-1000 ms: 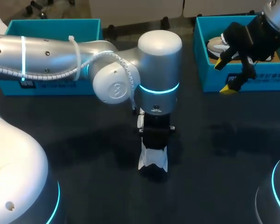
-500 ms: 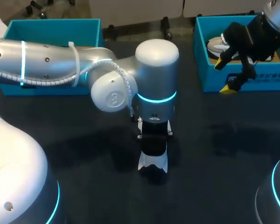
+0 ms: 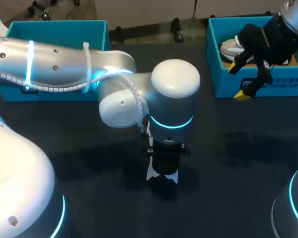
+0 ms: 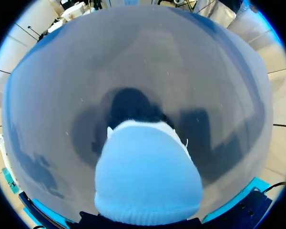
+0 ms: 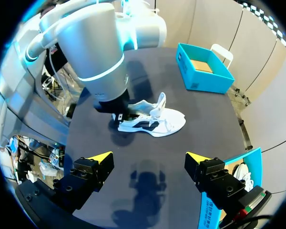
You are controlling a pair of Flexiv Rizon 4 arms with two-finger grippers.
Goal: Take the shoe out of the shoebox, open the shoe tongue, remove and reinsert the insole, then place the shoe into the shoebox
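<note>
Right wrist view: white-and-black fabric sneaker (image 5: 150, 121) lies ahead of the wide-open, empty right pincer (image 5: 148, 158), under the left pincer (image 5: 117, 110) (state cannot be told). Judged light, soft-sided; grip the stiffer heel collar.

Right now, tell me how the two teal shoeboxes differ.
The right shoebox holds a shoe; the left shoebox shows only its brown floor. The right end effector hangs by the right shoebox's front wall; none is near the left shoebox. Both are teal and lidless.
</note>
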